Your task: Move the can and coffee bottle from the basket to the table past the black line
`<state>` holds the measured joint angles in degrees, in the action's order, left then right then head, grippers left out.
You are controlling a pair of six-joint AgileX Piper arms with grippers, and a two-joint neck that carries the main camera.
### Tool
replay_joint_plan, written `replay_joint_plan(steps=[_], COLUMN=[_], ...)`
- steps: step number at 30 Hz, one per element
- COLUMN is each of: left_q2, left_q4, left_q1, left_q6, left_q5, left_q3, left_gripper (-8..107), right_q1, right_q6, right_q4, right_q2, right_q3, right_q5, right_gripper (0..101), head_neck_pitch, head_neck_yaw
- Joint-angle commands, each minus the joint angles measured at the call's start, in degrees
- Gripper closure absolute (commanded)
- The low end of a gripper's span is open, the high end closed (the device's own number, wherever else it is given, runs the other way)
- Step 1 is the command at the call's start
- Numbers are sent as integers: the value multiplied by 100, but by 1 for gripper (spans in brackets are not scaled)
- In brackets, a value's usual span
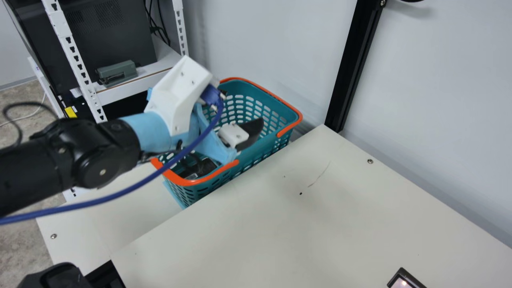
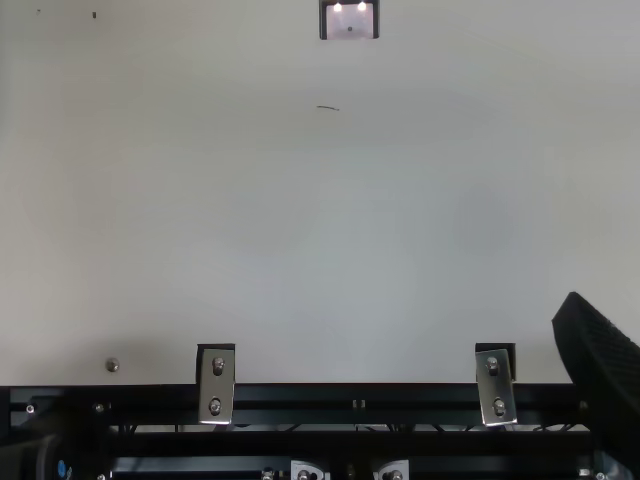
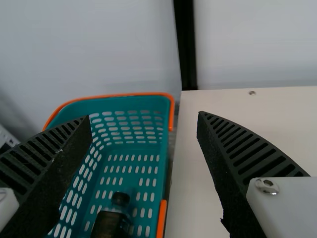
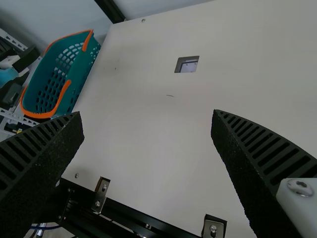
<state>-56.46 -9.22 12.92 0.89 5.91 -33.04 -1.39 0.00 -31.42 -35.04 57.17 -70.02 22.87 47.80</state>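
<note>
Gaping over the basket, the left gripper is spread; inside, the bottle points cap-first toward the far end, long axis roughly lengthwise. The right gripper is spread too.

White slotted rack, dark vented casing, small grey-green device, black post, pale wall
</note>
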Motion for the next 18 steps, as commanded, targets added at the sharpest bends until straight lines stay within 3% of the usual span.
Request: replay_joint_plan(steps=[1, 10, 18], left_q2=[-433, -1787, -2885], left_q4=[54, 322, 806], left_q1=[273, 802, 1033], left_q6=[59, -16, -800], left_q5=[8, 149, 1091], left_q3=[-235, -1274, -2360], left_gripper=[9, 9, 9], right_q1=[0, 0, 0], right_q6=[0, 0, 0], right_q4=[0, 0, 0], right_q2=[0, 0, 0], right_q3=[0, 0, 0], right_q5=[0, 0, 0], right_gripper=[0, 0, 0], head_neck_pitch=[183, 183, 183], head_neck_yaw=[157, 157, 157])
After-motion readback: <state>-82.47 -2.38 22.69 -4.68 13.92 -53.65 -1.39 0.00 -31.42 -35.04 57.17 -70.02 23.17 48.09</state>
